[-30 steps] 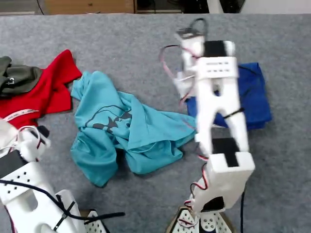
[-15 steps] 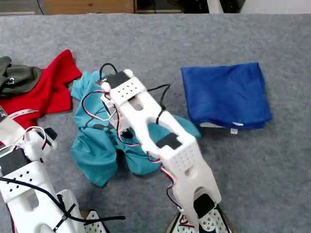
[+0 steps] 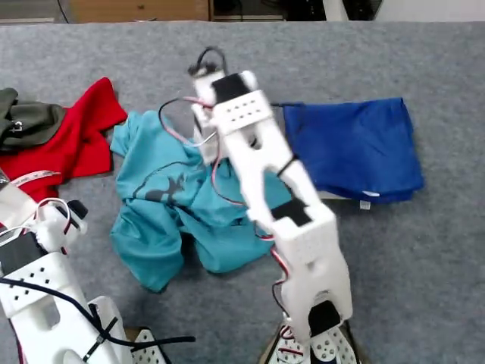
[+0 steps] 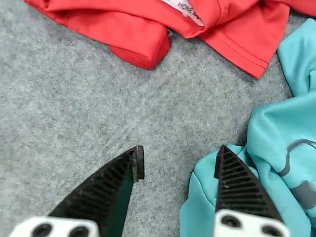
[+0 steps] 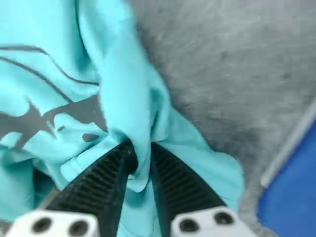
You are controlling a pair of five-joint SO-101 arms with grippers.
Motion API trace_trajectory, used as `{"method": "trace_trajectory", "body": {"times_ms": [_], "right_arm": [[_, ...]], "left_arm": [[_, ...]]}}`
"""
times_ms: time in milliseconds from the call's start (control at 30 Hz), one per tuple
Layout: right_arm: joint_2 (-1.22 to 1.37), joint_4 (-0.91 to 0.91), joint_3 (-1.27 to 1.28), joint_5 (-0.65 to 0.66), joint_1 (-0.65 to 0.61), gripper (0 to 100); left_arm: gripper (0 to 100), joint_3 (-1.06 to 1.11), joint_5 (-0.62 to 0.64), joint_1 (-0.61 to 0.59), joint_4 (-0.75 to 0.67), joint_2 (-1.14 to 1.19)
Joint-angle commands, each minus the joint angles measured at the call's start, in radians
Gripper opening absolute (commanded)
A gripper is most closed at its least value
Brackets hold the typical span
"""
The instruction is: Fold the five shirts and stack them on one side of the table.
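Grip has been taken by the right gripper (image 5: pixel 140 153), clamped on a fold of the teal shirt (image 3: pixel 159 205) at table centre, after the arm was swung over from the folded blue shirt (image 3: pixel 356 148) at 3 o'clock. The left gripper (image 4: pixel 180 160) is held spread wide and empty near the red shirt (image 3: pixel 68 144) at 9 o'clock; a second fold is judged begun.

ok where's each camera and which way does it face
High view: fixed above the table, looking down; both arms show.
Left wrist view: on the left wrist, looking past its open left gripper at the red shirt.
Right wrist view: on the right wrist, facing the right gripper shut on the teal shirt.
Shared: teal shirt in all three; red shirt in high and left wrist.
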Motion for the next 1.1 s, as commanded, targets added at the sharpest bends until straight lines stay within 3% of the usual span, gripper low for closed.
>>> {"method": "trace_trajectory", "body": {"times_ms": [0, 267, 567, 733, 1067], "right_arm": [[-0.134, 0.026, -0.028, -0.009, 0.084, 0.1], [-0.102, -0.012, -0.031, 0.051, 0.355, 0.2], [0.019, -0.072, -0.038, 0.110, 0.506, 0.2], [0.013, -0.089, -0.038, 0.143, 0.522, 0.2], [0.015, -0.086, -0.038, 0.146, 0.489, 0.2]], "left_arm": [[24, -0.021, -0.002, -0.005, 0.005, 0.025], [24, -0.083, -0.002, 0.008, -0.015, 0.191], [24, -0.158, -0.002, 0.265, -0.009, 0.432], [24, -0.186, 0.000, 0.388, -0.021, 0.507], [24, -0.120, 0.081, 0.684, -0.181, 0.604]]}}
